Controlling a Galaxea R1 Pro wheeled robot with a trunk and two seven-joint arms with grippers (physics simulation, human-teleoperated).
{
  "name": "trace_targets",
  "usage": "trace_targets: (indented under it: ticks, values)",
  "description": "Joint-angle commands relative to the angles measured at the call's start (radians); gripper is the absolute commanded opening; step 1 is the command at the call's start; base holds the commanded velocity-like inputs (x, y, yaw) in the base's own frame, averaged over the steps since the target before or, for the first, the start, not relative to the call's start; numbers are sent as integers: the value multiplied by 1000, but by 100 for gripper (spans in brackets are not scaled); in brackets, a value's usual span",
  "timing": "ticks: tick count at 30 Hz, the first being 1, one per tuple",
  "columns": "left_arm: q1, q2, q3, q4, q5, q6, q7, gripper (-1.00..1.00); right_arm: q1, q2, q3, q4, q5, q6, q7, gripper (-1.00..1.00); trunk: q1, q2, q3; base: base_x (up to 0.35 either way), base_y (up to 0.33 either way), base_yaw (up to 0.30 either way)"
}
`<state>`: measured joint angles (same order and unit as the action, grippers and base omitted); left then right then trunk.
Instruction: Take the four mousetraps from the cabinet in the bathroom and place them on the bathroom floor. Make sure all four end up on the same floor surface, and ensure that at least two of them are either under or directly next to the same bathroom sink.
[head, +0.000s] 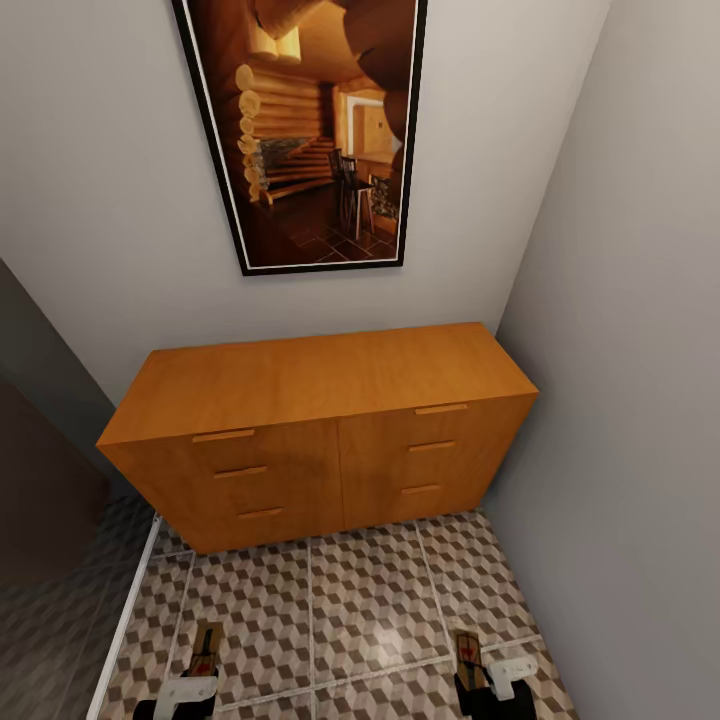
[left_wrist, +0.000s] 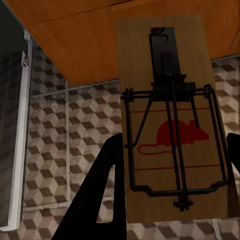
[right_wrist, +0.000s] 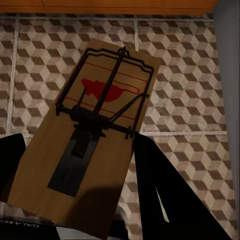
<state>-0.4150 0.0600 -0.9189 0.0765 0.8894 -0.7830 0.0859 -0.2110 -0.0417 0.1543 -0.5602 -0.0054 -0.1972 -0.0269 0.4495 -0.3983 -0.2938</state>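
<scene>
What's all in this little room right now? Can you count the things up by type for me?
Mousetraps: 2, one in the left end effector, one in the right end effector
Cabinet: 1
Framed picture: 1
Total: 4

- The cabinet (head: 320, 430) is an orange-brown wooden chest of drawers with a flat top. It stands against the back wall, its right end close to the side wall. All six drawers, each with a flat wooden bar handle, are closed.
- The bathroom floor (head: 370, 610) has large tiles printed with brown, beige and white cubes and pale grout lines.
- One mousetrap (left_wrist: 172, 120), a tan wooden board with dark spring wire and a red mouse mark, is held above the floor in front of the cabinet's left half.
- A second mousetrap (right_wrist: 90, 135), of the same kind, is held tilted above the tiles in front of the cabinet's right half.
</scene>
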Motion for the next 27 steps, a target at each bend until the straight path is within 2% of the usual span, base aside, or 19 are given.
trace_targets:
  ticks: [1,9,27]
  values:
    - [-1,-2,-6,2,-6,-3,11,-100,-1,-1,5,1,-2,-3,-5,-100,0,-2,-2,0,0,0]
    - [-1,-6,-6,2,-6,-2,11,-100,-1,-3,5,1,-3,-4,-5,-100,0,-2,-2,-67,0,0]
    - [-1,-7,-6,2,-6,-2,11,-100,-1,-2,5,0,-2,-4,-5,-100,0,-2,2,-321,0,0]
